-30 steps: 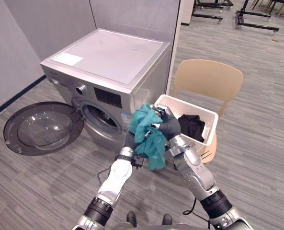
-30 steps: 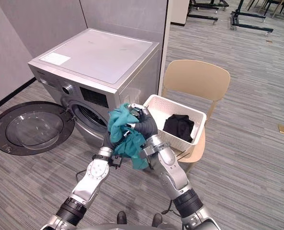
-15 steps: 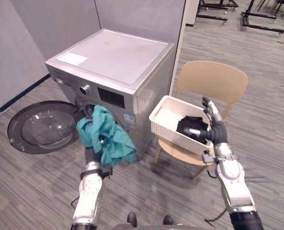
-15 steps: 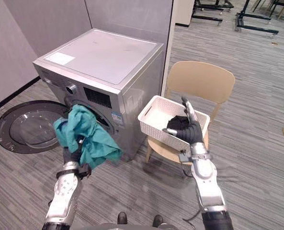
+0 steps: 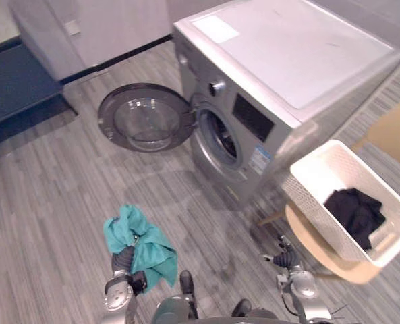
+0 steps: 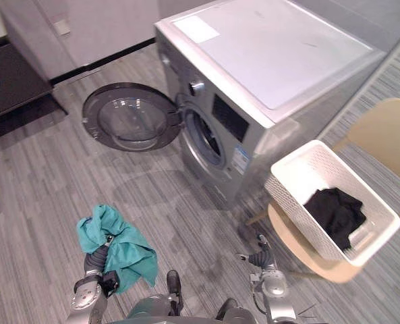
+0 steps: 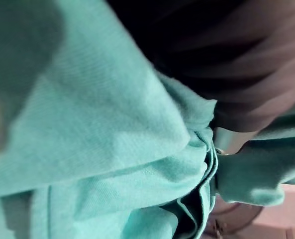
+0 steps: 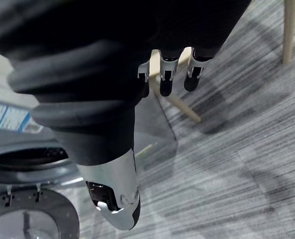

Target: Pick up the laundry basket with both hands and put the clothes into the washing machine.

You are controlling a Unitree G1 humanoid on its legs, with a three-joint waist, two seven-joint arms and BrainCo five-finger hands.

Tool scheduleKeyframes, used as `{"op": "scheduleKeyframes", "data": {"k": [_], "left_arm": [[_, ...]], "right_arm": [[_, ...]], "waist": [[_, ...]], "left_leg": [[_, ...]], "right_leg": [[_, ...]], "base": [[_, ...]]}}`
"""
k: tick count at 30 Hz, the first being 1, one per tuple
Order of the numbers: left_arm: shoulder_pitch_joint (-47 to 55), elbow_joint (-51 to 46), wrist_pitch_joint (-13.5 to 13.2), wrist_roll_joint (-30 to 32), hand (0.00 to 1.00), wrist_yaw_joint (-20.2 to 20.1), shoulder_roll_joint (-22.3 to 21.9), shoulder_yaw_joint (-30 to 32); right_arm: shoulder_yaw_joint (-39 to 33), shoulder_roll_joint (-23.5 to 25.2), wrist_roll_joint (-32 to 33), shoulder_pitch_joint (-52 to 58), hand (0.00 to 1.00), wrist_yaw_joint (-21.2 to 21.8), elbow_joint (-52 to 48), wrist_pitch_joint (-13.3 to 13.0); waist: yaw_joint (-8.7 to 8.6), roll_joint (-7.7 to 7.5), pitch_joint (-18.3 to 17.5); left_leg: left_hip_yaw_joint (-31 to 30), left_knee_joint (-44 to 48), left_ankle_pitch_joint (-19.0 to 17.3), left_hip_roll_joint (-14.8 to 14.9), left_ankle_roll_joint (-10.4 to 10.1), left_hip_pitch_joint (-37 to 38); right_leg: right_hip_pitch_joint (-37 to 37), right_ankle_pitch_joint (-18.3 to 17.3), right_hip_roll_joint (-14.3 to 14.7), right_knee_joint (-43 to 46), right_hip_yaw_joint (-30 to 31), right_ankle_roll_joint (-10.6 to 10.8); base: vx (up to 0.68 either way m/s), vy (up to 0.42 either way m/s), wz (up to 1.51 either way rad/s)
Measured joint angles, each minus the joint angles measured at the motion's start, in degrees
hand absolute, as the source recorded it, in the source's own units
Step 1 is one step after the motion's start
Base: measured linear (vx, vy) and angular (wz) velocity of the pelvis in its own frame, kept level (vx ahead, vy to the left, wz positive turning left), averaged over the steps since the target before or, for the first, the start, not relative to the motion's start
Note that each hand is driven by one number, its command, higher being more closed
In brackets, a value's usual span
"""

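A teal garment [image 5: 137,243] hangs bunched from my left hand [image 5: 123,259], low at the near left, well short of the washing machine [image 5: 287,61]. In the left wrist view the teal cloth [image 7: 102,149] is gathered against the hand's dark cover, fingers curled into it. The machine's round door [image 5: 146,120] is swung open to the left and the drum opening [image 5: 220,138] is bare. The white laundry basket [image 5: 321,169] rests on a tan chair [image 5: 321,255] to the right, with a black garment [image 5: 356,210] inside. My right hand [image 5: 283,258] is low, left of the chair, fingers [image 8: 167,82] straight and holding nothing.
Grey plank floor lies between me and the machine. A dark low bench [image 5: 17,88] stands at the far left by the wall. The chair's wooden leg [image 8: 179,107] shows just past my right hand. The open door takes up floor room left of the drum.
The camera has turned and tipped down, shifting the whole scene. Both hands have dropped to the near edge; the left still holds the teal garment, the right has drawn back from the basket.
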Motion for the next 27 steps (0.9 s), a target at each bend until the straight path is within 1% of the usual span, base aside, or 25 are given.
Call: {"op": "scheduleKeyframes", "data": {"k": [1, 2, 3, 4, 5, 6, 7, 8, 9, 10, 11, 12, 13, 14, 15, 16, 17, 18, 19, 21, 22, 23, 25, 26, 27], "left_arm": [[0.8, 0.0, 0.0, 0.1, 1.0, -0.1, 0.3, 0.0], [1.2, -0.2, 0.2, 0.6, 1.0, -0.2, 0.7, -0.1], [1.4, -0.4, 0.4, 1.0, 1.0, -0.1, 1.2, -0.7], [1.4, -0.4, 0.5, 1.5, 1.0, -0.1, 1.9, -0.7], [1.4, -0.4, 0.5, 1.9, 1.0, -0.1, 2.4, -0.7], [1.4, -0.4, 0.5, 1.9, 1.0, -0.1, 2.7, -0.7], [1.1, -0.2, 0.6, 1.9, 1.0, -0.1, 2.9, -1.3], [0.8, 0.1, 0.6, 1.9, 1.0, -0.1, 3.0, -1.9], [-0.1, 0.4, 0.6, 2.0, 1.0, -0.1, 2.9, -2.4], [-0.7, 0.5, 0.5, 2.0, 1.0, -0.2, 2.8, -2.8], [-1.3, 0.8, 0.5, 2.0, 1.0, -0.4, 2.9, -3.2], [-2.2, 1.5, 0.6, 2.1, 1.0, -0.8, 2.3, -3.7], [-2.9, 1.0, 0.6, 2.1, 1.0, -0.9, 1.8, -5.6], [-3.1, 0.6, 0.6, 2.2, 1.0, -1.0, 1.7, -6.6], [-3.6, 0.0, 0.6, 2.6, 1.0, -1.4, 0.4, -7.0], [-3.3, -1.5, 0.6, 2.8, 1.0, -2.1, -1.2, -7.1], [-3.1, -2.2, 0.6, 2.9, 1.0, -2.3, -1.5, -7.4], [-3.4, -2.9, 0.6, 3.0, 1.0, -2.7, -1.6, -8.7], [-3.5, -3.5, 0.6, 3.1, 1.0, -3.1, -1.6, -9.3], [-3.5, -5.7, 0.4, 3.1, 1.0, -3.5, -2.0, -10.4], [-3.6, -5.8, 0.4, 3.2, 1.0, -3.5, -1.9, -10.9], [-3.6, -5.8, 0.3, 3.2, 1.0, -3.6, -1.9, -11.3], [-4.0, -5.7, 0.3, 3.4, 1.0, -3.5, -2.0, -12.2], [-3.6, -5.7, 0.3, 3.9, 1.0, -3.5, -2.2, -13.1], [-3.2, -5.1, 0.1, 4.2, 1.0, -3.5, -2.3, -13.9]], "right_arm": [[0.0, 0.0, 0.0, 0.3, 0.0, -0.4, -0.1, 0.3], [0.0, 0.1, 0.1, 1.3, 0.0, -0.7, -0.7, 0.9], [0.1, 0.4, 0.1, 2.2, 0.0, -0.8, -1.0, 1.0], [0.2, 0.9, 0.4, 2.8, 0.0, -0.7, -1.1, 1.0], [0.3, 1.5, 0.7, 3.2, 0.0, -0.7, -1.2, 1.0], [0.4, 1.6, 0.9, 3.1, 0.0, -0.7, -1.3, 1.0], [0.3, 1.3, 2.1, 3.0, 0.0, -0.8, -1.4, 1.0], [0.2, 1.1, 2.4, 3.0, 0.0, -0.8, -1.4, 1.0], [0.3, 0.5, 2.6, 3.0, 0.0, -0.9, -1.4, 1.0], [0.3, 0.3, 2.9, 3.0, 0.0, -0.9, -1.4, 0.9], [0.4, 0.3, 3.0, 3.1, 0.0, -0.9, -1.4, 0.9], [0.3, -0.2, 3.0, 3.5, 0.0, -0.9, -1.3, 0.9], [0.5, -0.5, 3.0, 3.2, 0.0, -0.9, -2.3, 1.0], [0.7, -0.4, 3.1, 3.4, 0.0, -0.8, -3.9, 1.0], [1.3, -0.4, 3.4, 3.9, 0.0, -0.8, -6.7, 0.9], [2.1, -0.4, 4.2, 4.2, 0.0, -0.9, -9.2, 0.8], [2.6, -0.4, 4.4, 4.3, 0.0, -0.9, -10.2, 0.8], [2.8, 0.1, 4.8, 4.9, 0.0, -0.9, -12.9, 0.7], [3.6, 0.3, 4.9, 5.1, 0.0, -0.6, -13.4, 0.5], [4.9, 2.0, 5.0, 5.1, 0.0, -0.7, -14.6, 0.4], [4.9, 2.3, 5.0, 5.1, 0.0, -0.8, -14.6, 0.4], [4.9, 2.6, 4.9, 5.1, 0.0, -0.9, -14.5, 0.4], [4.8, 2.5, 4.8, 5.3, 0.0, -1.4, -14.4, 0.4], [4.8, 2.3, 4.4, 5.5, 0.0, -1.6, -14.2, 0.4], [4.5, 2.0, 4.1, 5.5, 0.0, -1.8, -13.6, 0.4]], "waist": [[-0.28, -0.08, 0.1], [-0.42, -0.61, 0.4], [-0.61, -0.62, 0.9], [-0.99, -0.44, 1.4], [-2.09, -0.9, 1.6], [-3.1, -1.45, 2.0], [-3.51, -1.59, 2.3], [-3.57, -1.54, 2.3], [-3.77, -1.19, 2.6], [-4.05, -1.22, 2.6], [-4.51, -1.58, 2.5], [-5.22, -1.19, 2.4], [-5.1, 0.2, 2.8], [-4.95, 0.25, 3.0], [-5.14, 1.12, 3.6], [-4.61, 1.71, 4.1], [-4.13, 1.68, 4.1], [-3.15, 1.17, 4.4], [-2.9, 0.72, 4.6], [-1.7, -0.51, 5.1], [-1.29, -0.54, 5.2], [-0.36, -0.71, 5.3], [0.0, -0.83, 5.3], [0.15, 0.03, 4.9], [-0.08, 1.04, 4.4]], "left_leg": [[-1.0, 0.8, -1.2, -0.5, 0.3, 0.6], [-2.9, 2.0, -3.9, -1.5, 1.3, 1.8], [-4.4, 3.3, -5.5, -1.5, 2.0, 2.5], [-6.1, 3.9, -6.5, -1.3, 2.1, 2.9], [-8.2, 3.7, -7.2, -1.2, 2.1, 3.9], [-9.3, 2.9, -7.6, -1.3, 2.0, 5.3], [-10.1, 1.6, -8.4, -1.2, 1.7, 7.7], [-10.4, 1.3, -8.4, -1.2, 1.3, 8.6], [-11.0, 0.7, -8.9, -1.1, 0.9, 10.5], [-11.4, 0.5, -9.6, -1.1, -0.3, 11.7], [-12.0, 0.7, -10.4, -1.4, -1.7, 12.8], [-13.0, 2.0, -11.7, -1.1, -3.4, 13.9], [-12.0, 6.0, -11.1, 0.8, -4.5, 12.8], [-11.2, 9.6, -10.4, 1.1, -5.7, 11.8], [-9.7, 21.5, -8.8, 2.2, -8.1, 7.6], [-8.8, 36.3, -5.4, 5.6, -9.6, 2.0], [-7.8, 41.5, -5.6, 7.2, -9.5, 0.1], [-6.6, 48.9, -6.2, 9.5, -8.5, -3.2], [-6.4, 50.4, -6.8, 10.1, -7.6, -4.7], [-5.8, 47.0, -9.3, 10.9, -4.3, -9.4], [-6.1, 44.4, -9.8, 10.7, -3.5, -10.4], [-8.5, 38.1, -10.2, 9.5, -2.8, -11.6], [-16.2, 25.6, -9.2, 5.8, -4.4, -11.3], [-20.1, 18.4, -5.6, 5.9, -6.1, -10.3], [-22.9, 17.4, -3.6, 6.9, -8.2, -10.0]], "right_leg": [[-1.2, 0.4, -2.0, 5.6, 1.3, -0.9], [-4.8, 3.0, -4.6, 16.1, 6.8, -6.0], [-7.9, 2.9, -4.3, 21.7, 12.0, -6.9], [-10.5, -0.3, -2.0, 25.1, 16.4, -5.4], [-13.9, -2.9, 1.4, 26.4, 19.7, -4.5], [-16.2, -3.9, 3.0, 25.6, 20.7, -4.0], [-20.1, -4.2, 5.3, 21.9, 20.1, -3.9], [-21.6, -4.2, 6.0, 19.7, 19.8, -3.9], [-23.4, -3.3, 7.9, 13.0, 18.2, -4.2], [-24.0, -0.7, 9.7, 6.8, 17.3, -6.0], [-24.1, 3.8, 11.1, 1.3, 17.1, -8.4], [-23.1, 7.7, 11.7, 1.2, 17.0, -11.7], [-21.7, 6.9, 11.9, 1.3, 15.3, -11.2], [-20.7, 5.9, 11.9, 1.0, 15.0, -11.1], [-17.2, 4.5, 12.9, -1.1, 14.8, -11.1], [-13.0, 4.3, 14.8, -3.8, 15.6, -11.2], [-11.2, 4.3, 15.6, -4.9, 16.2, -11.3], [-7.5, 4.3, 16.9, -6.9, 17.9, -11.3], [-6.0, 4.3, 17.0, -7.8, 18.5, -11.3], [-2.6, 4.3, 16.8, -9.8, 23.3, -11.3], [-2.4, 4.3, 16.7, -9.8, 24.9, -11.2], [-2.2, 4.2, 16.4, -9.6, 27.9, -11.1], [-2.5, 2.5, 15.4, -8.0, 31.7, -7.8], [-2.8, 0.8, 16.0, -6.6, 33.5, -5.0], [-3.2, -2.9, 17.0, -4.8, 36.3, -2.7]], "base": [[0.23, 0.221, 0.55], [0.26, 0.188, 0.58], [0.28, 0.156, 0.68], [0.31, 0.091, 0.88], [0.27, 0.04, 0.88], [0.44, 0.023, 0.85], [0.4, 0.0, 0.5], [0.53, -0.025, 0.43], [0.5, -0.04, 0.39], [0.53, -0.045, 0.55], [0.6, -0.055, 0.7], [0.62, -0.048, 0.55], [0.62, -0.069, 0.33], [0.59, -0.092, 0.07], [0.57, -0.118, -0.02], [0.56, -0.1, -0.17], [0.52, -0.063, -0.52], [0.4, -0.031, -0.55], [0.45, -0.018, -0.64], [0.42, 0.048, -0.77], [0.38, 0.174, -1.14], [0.28, 0.23, -1.33], [0.27, 0.26, -1.32], [0.22, 0.288, -1.35], [0.26, 0.433, -1.44]]}}
